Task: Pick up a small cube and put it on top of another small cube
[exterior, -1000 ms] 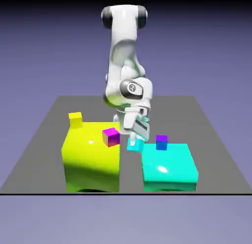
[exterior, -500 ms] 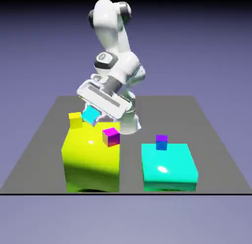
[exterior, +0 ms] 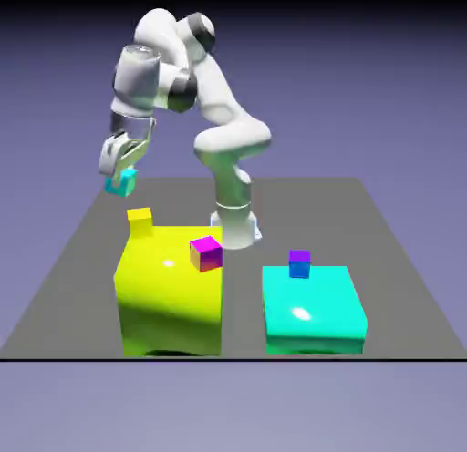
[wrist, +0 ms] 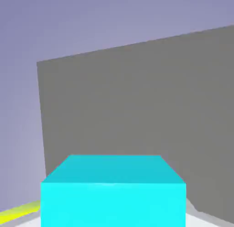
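My gripper [exterior: 120,175] is shut on the small cyan cube [exterior: 120,181], which hangs in the air above and a little to the exterior view's left of the small yellow cube [exterior: 140,221]. That yellow cube sits on the far left corner of the big yellow-green block [exterior: 169,291]. In the hand view the cyan cube [wrist: 113,190] fills the bottom middle and hides the fingertips, with the grey table [wrist: 137,102] beyond it.
A tiny magenta-and-purple cube [exterior: 206,253] rests on the yellow-green block's right side. A big glossy cyan block [exterior: 313,309] stands at the exterior view's right with a tiny blue-and-purple cube [exterior: 299,263] on top. The arm's base [exterior: 236,224] rises behind the blocks.
The arm lifted the cyan cube from between the two big blocks and swung it up and to the exterior view's left, past the yellow cube. Nothing else moved.
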Robot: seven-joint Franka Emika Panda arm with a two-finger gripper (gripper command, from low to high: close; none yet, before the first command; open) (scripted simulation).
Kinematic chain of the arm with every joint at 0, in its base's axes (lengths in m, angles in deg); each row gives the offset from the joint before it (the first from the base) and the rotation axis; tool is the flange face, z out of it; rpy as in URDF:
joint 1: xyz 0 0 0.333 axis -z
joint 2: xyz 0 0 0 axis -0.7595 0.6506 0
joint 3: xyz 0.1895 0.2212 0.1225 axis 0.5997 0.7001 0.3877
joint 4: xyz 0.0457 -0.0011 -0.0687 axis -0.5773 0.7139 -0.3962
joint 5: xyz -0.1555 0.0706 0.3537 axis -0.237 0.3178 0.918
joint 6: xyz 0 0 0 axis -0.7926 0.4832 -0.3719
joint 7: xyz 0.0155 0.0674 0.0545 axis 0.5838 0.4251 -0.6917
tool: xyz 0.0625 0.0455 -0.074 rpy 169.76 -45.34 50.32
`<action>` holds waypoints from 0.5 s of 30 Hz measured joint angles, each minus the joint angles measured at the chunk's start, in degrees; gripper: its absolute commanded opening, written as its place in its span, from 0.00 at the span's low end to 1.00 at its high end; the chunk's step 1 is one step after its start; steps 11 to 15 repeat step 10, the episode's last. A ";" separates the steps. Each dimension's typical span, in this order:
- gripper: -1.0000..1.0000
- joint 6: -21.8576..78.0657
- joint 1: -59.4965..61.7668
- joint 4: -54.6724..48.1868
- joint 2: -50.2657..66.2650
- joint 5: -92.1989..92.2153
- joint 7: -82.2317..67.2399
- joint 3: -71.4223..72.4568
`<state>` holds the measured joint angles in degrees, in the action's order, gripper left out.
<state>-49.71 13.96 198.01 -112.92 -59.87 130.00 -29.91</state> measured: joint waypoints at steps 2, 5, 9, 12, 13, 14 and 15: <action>0.00 0.88 -1.38 0.26 -2.44 3.24 2.79 0.15; 0.00 -4.10 -1.71 3.89 -1.75 0.75 3.54 -3.60; 1.00 -8.56 -2.02 7.19 -1.12 -1.46 4.19 -7.01; 1.00 -6.08 -1.85 5.38 -1.46 -0.22 3.82 -5.13; 1.00 -6.08 -1.85 5.38 -1.46 -0.22 3.82 -5.13; 1.00 -6.08 -1.85 5.38 -1.46 -0.22 3.82 -5.13; 1.00 -6.08 -1.85 5.38 -1.46 -0.22 3.82 -5.13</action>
